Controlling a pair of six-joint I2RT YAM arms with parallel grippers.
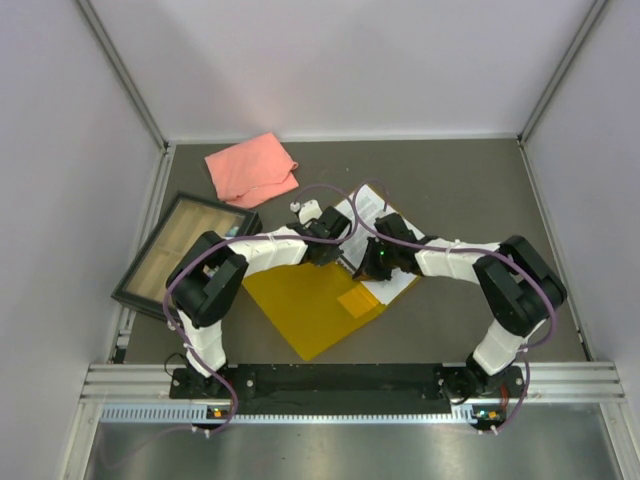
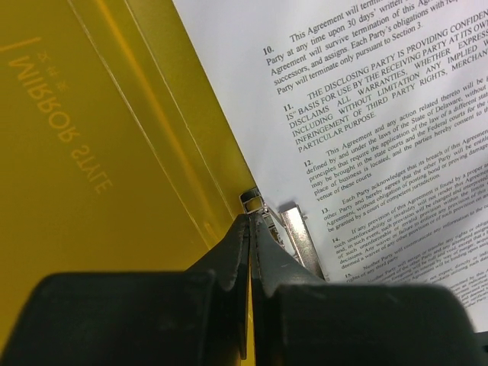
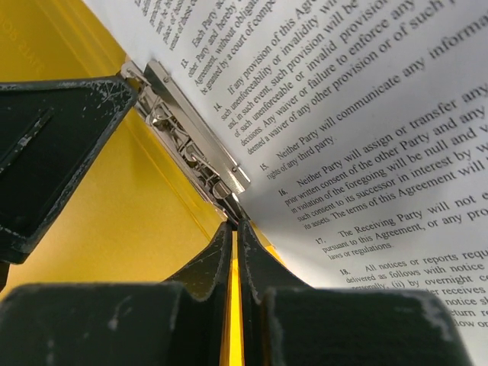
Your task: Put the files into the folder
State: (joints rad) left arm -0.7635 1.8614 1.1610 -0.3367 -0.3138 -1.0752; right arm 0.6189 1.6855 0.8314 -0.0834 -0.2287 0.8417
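Note:
The yellow folder (image 1: 300, 310) lies open in the middle of the table. The files (image 1: 397, 284), white sheets of printed text, rest on its right half against the spine. A metal clip (image 2: 296, 229) runs along the spine beside the sheets' edge. My left gripper (image 2: 250, 218) is shut with nothing between the jaws, its tips at one end of the clip. My right gripper (image 3: 232, 224) is also shut and empty, tips at the other end of the clip (image 3: 191, 149). From above, both grippers (image 1: 325, 250) (image 1: 385, 262) meet over the spine. The files (image 3: 366, 137) bow slightly near the clip.
A pink cloth (image 1: 251, 167) lies at the back left. A black-framed tray (image 1: 185, 250) sits at the left by the wall. A small white part of the left arm shows behind the left gripper. White walls enclose the table on three sides.

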